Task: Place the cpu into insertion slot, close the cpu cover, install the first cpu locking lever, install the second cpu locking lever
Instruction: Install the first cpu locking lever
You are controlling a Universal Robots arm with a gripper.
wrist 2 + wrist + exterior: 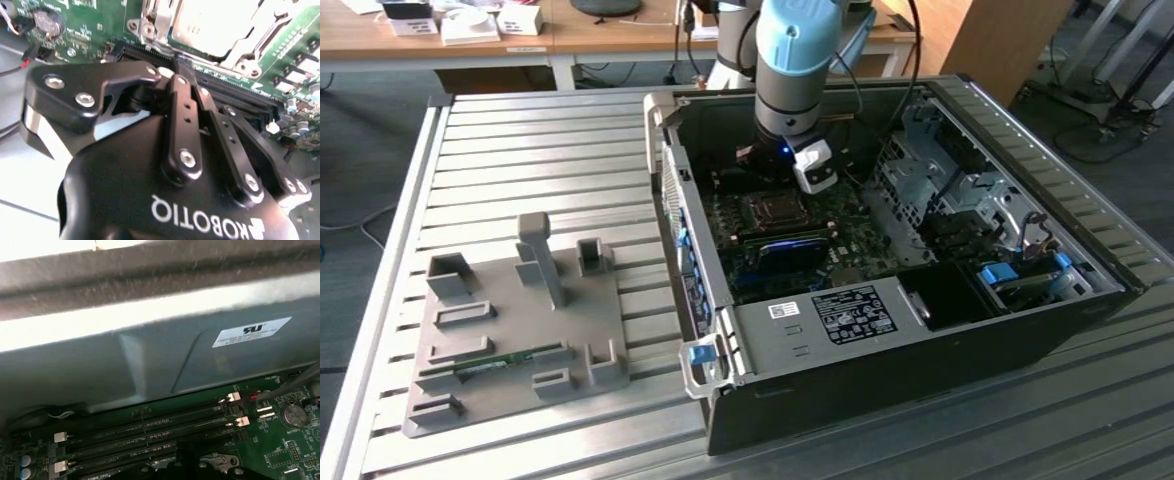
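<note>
Black gripper (175, 67) fills the foreground, its fingers pressed together just beside the cpu cover (220, 30) lying over the silvery cpu (210, 22); memory slots (150, 432) run alongside.

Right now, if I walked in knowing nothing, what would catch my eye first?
Probably the blue-and-grey robot arm reaching down into an open black computer case on a ribbed metal table. In the second wrist view its black claw hovers just beside the shiny silver cpu on the green circuit board. A grey holder tray sits at the exterior view's left.
</note>
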